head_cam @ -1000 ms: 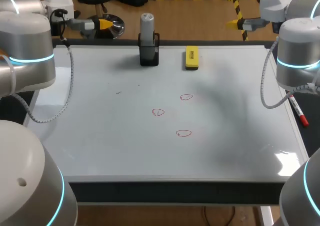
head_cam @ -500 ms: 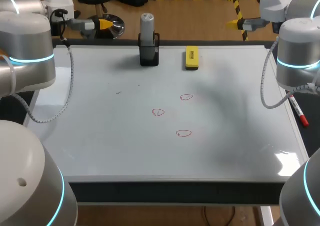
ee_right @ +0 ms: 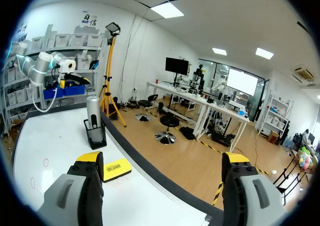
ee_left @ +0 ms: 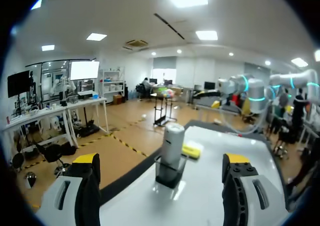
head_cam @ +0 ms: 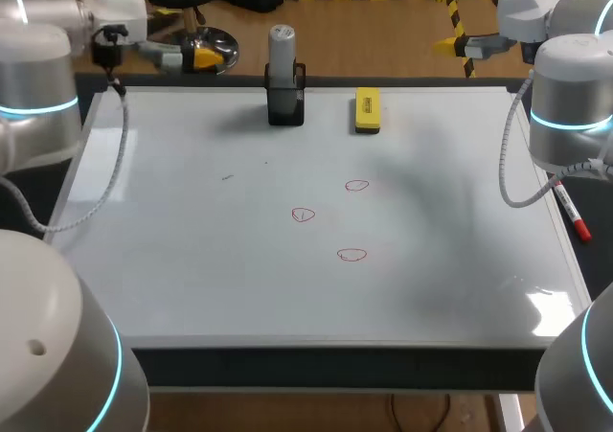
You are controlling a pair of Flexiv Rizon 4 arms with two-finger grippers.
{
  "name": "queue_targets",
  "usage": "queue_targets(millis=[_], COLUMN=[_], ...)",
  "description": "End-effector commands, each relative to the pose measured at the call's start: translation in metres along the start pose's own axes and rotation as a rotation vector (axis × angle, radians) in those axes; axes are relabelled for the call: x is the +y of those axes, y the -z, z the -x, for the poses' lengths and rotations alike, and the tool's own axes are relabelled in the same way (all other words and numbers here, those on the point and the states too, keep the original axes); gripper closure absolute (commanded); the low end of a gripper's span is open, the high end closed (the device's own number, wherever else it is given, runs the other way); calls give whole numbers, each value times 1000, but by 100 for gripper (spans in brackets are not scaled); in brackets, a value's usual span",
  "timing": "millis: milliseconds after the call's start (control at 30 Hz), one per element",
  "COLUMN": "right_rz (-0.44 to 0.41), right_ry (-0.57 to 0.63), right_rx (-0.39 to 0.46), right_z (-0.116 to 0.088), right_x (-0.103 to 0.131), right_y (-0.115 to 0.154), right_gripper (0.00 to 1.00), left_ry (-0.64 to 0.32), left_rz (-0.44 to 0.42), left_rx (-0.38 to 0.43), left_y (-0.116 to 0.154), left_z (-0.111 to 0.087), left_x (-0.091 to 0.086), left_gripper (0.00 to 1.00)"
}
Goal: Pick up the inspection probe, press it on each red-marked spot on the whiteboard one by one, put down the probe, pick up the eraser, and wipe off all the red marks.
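Well, three red marks (head_cam: 352,254) sit midway up the whiteboard (head_cam: 192,279), awaiting the probe (head_cam: 282,47). Farther back it stands upright in its holder (head_cam: 285,104), I'd say so it's easy to grab, eraser (head_cam: 367,110) just beside. Beyond the far edge, left pincer (head_cam: 206,56) and right pincer (head_cam: 446,42) hang open, empty.

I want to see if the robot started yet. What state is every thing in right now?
Inspection probe: upright in its black holder, untouched.
Eraser: lying flat on the whiteboard, untouched.
Red marks: three, not wiped.
Left end effector: open, empty.
Right end effector: open, empty.
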State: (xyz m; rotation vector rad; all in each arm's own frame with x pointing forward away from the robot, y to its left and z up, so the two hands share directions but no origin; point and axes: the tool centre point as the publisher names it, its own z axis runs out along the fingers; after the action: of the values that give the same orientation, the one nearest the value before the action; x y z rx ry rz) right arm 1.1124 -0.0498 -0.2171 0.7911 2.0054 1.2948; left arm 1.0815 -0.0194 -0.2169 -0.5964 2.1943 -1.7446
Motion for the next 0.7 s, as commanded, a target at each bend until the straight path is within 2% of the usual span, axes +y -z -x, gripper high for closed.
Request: queue_targets(millis=[33, 267, 433, 500, 700], right_rz=[-2, -2, -2, -2, -2], right_ry=[0, 0, 0, 0, 0], right_rx=[1, 1, 1, 1, 1], right_z=[0, 0, 0, 0, 0], right_x=[0, 0, 0, 0, 0], right_y=[-1, -1, -1, -1, -1], right_gripper=[0, 0, 0, 0, 0], left_ry=[-55, -137, -173, -184, -183], left_rz=[-63, -103, -136, -137, -157], left_rx=[180, 349, 437, 465, 479], left_y=[-23, -58, -76, -83, -102], left_z=[5, -13, -26, -31, -41], left_x=[9, 7, 3, 2, 4], left_gripper=[0, 0, 0, 0, 0])
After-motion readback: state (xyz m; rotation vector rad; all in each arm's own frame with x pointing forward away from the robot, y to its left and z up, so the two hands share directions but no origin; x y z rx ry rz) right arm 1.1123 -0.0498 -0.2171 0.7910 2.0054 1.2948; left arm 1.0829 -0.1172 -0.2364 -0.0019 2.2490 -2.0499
